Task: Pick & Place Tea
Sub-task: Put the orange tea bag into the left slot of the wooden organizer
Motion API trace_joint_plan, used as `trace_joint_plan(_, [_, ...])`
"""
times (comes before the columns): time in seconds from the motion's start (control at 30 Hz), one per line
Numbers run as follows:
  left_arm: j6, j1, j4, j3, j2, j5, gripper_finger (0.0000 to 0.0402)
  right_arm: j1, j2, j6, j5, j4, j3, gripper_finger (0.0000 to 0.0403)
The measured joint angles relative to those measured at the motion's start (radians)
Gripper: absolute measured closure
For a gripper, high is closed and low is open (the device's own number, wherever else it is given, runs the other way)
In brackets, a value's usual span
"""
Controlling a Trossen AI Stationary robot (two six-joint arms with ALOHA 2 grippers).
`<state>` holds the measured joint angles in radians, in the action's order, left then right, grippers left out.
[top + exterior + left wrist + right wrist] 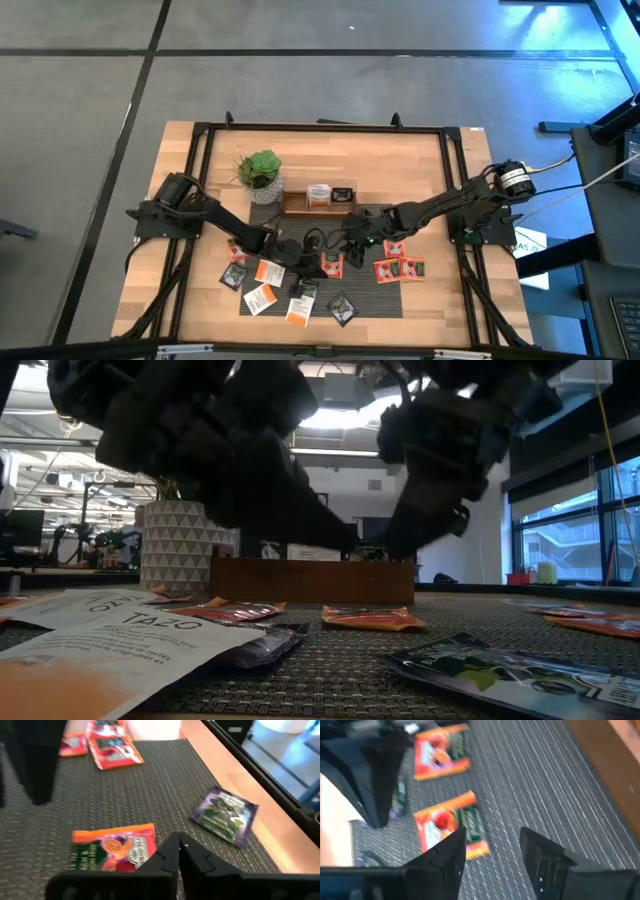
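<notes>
Left end effector (177,851) is pressed together with nothing in it, hanging low over the grey mat (385,297) right by an orange-red tea sachet (114,849). Right end effector (492,845) is partly open, empty, just above another orange-red sachet (451,822). The other sachets lie scattered on the mat and the bare wood beside it, with 2 in the wooden tray (297,203) on the worktop (400,165).

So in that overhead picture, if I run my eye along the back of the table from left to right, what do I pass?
The small green potted plant, then the brown wooden tray, which holds a white-and-orange tea packet and, to its right, a dark one.
</notes>
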<state>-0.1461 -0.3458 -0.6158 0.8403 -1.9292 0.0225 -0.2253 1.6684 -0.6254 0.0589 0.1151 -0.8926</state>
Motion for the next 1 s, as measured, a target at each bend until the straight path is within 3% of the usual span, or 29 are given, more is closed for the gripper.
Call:
trace_joint_plan(0.53, [-0.054, 0.003, 0.048, 0.016, -0.084, 0.009, 0.0399, -0.012, 0.055, -0.107, -0.010, -0.198, 0.084, 0.0209])
trace_joint_plan(0.87, [-0.054, 0.003, 0.060, 0.017, -0.084, 0.015, 0.0399, -0.011, 0.121, -0.190, -0.100, -0.245, 0.084, 0.0211])
trace_joint_plan(1.0, [-0.054, 0.003, 0.061, 0.017, -0.084, 0.017, 0.0399, -0.011, 0.121, -0.186, -0.116, -0.271, 0.084, 0.0232])
